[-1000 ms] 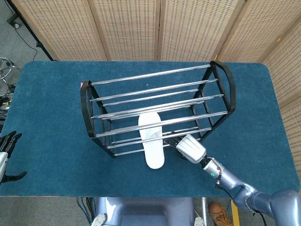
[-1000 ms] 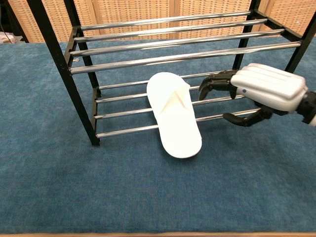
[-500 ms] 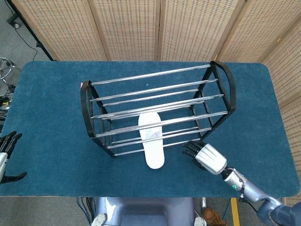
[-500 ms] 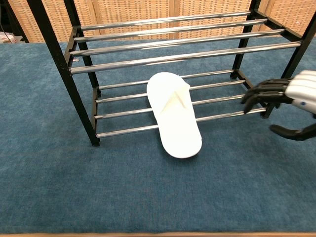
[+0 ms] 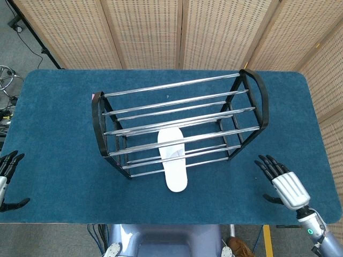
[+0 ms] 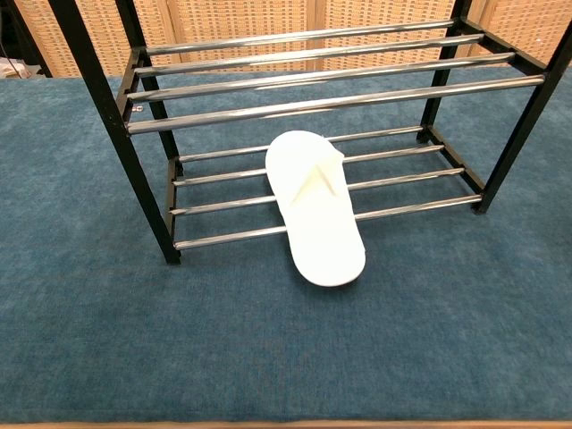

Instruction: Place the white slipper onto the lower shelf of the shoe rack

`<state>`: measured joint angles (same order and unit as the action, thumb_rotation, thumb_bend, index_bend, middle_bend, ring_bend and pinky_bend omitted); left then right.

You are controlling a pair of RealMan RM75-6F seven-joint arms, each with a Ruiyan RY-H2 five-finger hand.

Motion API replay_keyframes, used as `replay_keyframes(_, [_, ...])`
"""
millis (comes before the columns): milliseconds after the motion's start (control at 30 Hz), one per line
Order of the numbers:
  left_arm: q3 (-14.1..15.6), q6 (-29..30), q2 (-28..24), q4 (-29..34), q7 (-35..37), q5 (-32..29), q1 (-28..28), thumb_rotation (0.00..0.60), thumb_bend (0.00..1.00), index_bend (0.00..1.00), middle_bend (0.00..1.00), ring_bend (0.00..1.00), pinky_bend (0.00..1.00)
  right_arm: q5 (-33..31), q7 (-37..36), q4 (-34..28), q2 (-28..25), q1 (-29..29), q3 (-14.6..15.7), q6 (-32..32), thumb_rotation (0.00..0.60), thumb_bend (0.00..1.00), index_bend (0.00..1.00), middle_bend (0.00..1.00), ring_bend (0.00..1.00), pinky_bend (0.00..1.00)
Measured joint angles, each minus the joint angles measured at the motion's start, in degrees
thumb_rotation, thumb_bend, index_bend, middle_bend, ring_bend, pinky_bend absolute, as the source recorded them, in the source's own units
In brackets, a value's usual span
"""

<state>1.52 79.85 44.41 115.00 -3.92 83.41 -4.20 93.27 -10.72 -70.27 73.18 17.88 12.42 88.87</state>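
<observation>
White slipper (image 6: 315, 204) lies toe-first across the chrome rails of the lower shelf (image 6: 407, 210) of the shoe rack (image 5: 179, 126), toward the rack's left half, its strap end under the upper rails and its heel overhanging the front rail and tipping down toward the blue table cover (image 5: 59, 128) in front of the rack. Right hand (image 5: 282, 183), which a second ago was at the front rail just beside the slipper, has since withdrawn to the rack's front right, well apart from both rack and slipper; it now holds nothing, fingers spread, and has left the chest view entirely. Left hand (image 5: 6, 174) sits at the table edge far off the rack's left end, also empty with fingers apart, essentially unchanged. The slipper itself has not shifted across the three moments, so the release appears clean. Judged from its resting place, the placement is essentially done: the sole is borne by the lower rails. The overhanging heel is the one weakness; whether it touches the cover cannot be told, and a nudge deeper would seat it more securely.
</observation>
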Motion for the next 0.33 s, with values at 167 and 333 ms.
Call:
replay_keyframes(167, [0.13,0.66,0.01,-0.12,0.17,0.95,0.32,0.600,0.08,0.00,0.00,0.00,0.00,-4.09,1.74,-9.25,-4.69,-3.19,-1.10,0.03,0.600,0.05,0.00,0.00,0.00,0.06])
replay_keyframes(333, [0.09,-0.03,0.41,-1.04,0.29,0.95,-0.01,0.600,0.08,0.00,0.00,0.00,0.00,-6.63,4.70,-18.72,-8.10,-6.14,-2.94,2.18,0.600,0.04,0.00,0.00,0.00,0.04])
